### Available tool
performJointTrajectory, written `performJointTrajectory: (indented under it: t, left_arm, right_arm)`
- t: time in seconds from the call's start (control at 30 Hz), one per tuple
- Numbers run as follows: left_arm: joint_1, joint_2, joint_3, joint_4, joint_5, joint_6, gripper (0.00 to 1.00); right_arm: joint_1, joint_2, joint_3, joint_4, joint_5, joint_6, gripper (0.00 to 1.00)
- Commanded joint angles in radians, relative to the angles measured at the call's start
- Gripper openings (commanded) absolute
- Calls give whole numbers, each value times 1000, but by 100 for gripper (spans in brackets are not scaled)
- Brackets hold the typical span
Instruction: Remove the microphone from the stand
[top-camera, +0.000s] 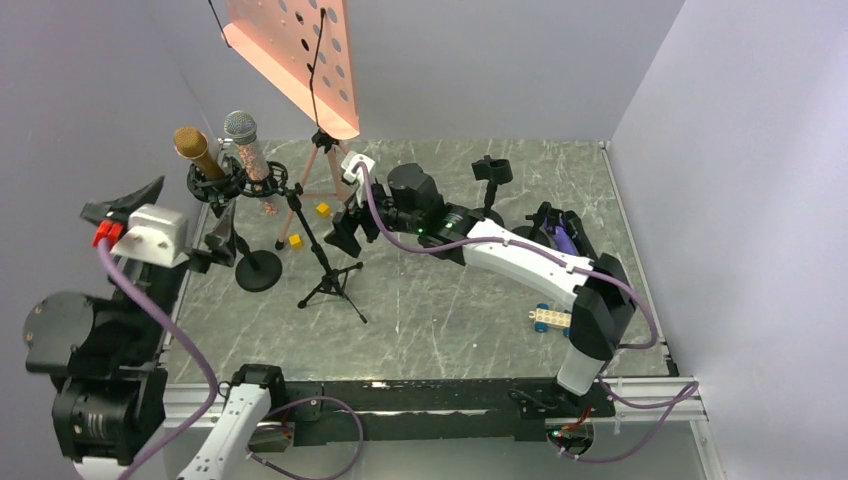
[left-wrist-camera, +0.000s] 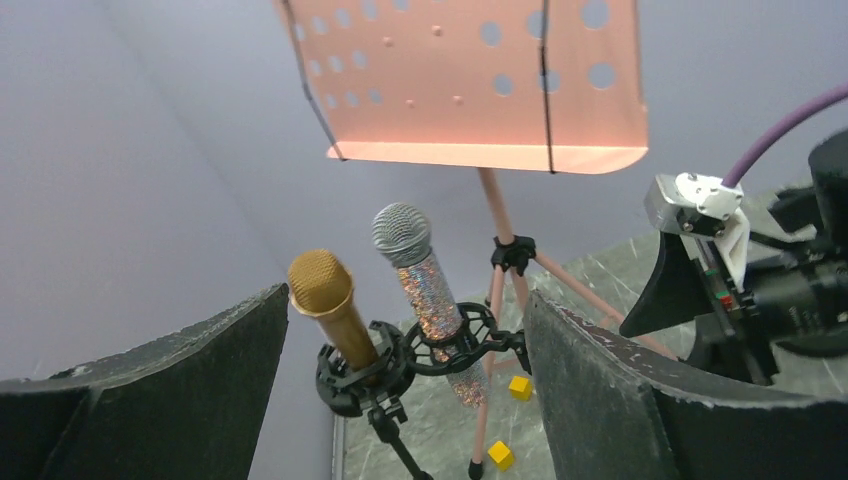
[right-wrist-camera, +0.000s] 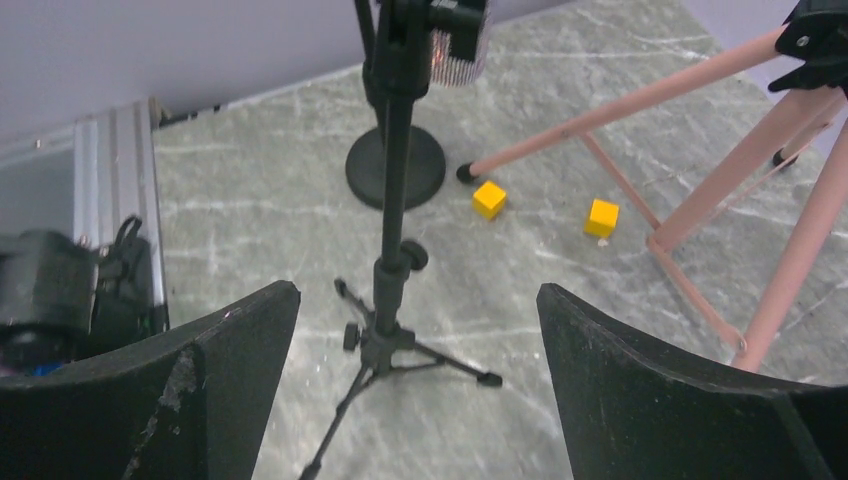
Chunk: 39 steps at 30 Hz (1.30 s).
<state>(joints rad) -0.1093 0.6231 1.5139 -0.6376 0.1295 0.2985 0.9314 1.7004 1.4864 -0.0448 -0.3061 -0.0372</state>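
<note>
Wide-open left gripper (left-wrist-camera: 405, 300) faces the tilted silver microphone (left-wrist-camera: 415, 265) straight ahead; the wide-open right gripper (right-wrist-camera: 415, 292) aims lower, at its stand (right-wrist-camera: 395, 200).

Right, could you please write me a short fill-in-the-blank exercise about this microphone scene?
1. The silver glittery microphone stands beside a second microphone whose head is ___.
2. ___ yellow cubes lie near the pink stand.
3. The left end effector and the right end effector are both ___, holding nothing.
Missing words: gold, two, open.
</note>
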Motion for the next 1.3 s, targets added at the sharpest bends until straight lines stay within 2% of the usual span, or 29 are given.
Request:
performJointTrajectory:
  t: [0.0,0.1,0.17,0.23,0.4,0.5,0.6,0.8,0.93,1.03,1.17,1.27]
  left_arm:
    - [135,-29,-19,-8,5,-143,91]
    - [288,-37,-23,2,29,-243,91]
    - [344,-48,-27,-4,49,-271,91]
    - [363,-61,-23,-25,64,-245,91]
    - [365,-55,20,-80,1,-171,91]
    - [370,-41,50,-90,-18,-150,91]
    - [373,-31,69,-96,-17,-140,91]
    - [380,-16,68,-94,25,-142,91]
    - [391,-5,37,-70,51,-162,91]
    - [392,7,10,-57,129,-165,91]
    - [392,22,-52,-57,322,-143,91]
    - [391,28,-109,-57,528,-108,90]
  right_arm:
    - [2,61,33,249,29,112,94]
    - [3,114,31,319,-21,148,93]
    - [4,152,57,349,-68,168,91]
    - [7,184,74,385,-102,181,89]
    - [17,268,123,455,-106,207,84]
    - [19,307,149,488,-109,226,77]
    - [20,332,159,500,-140,205,59]
    - [20,278,28,520,-163,115,1]
    - [21,201,-131,532,-183,-11,0]
    - [20,133,-221,538,-197,-75,0]
    - [18,60,-292,525,-199,-110,0]
    - [18,1,-335,493,-197,-153,0]
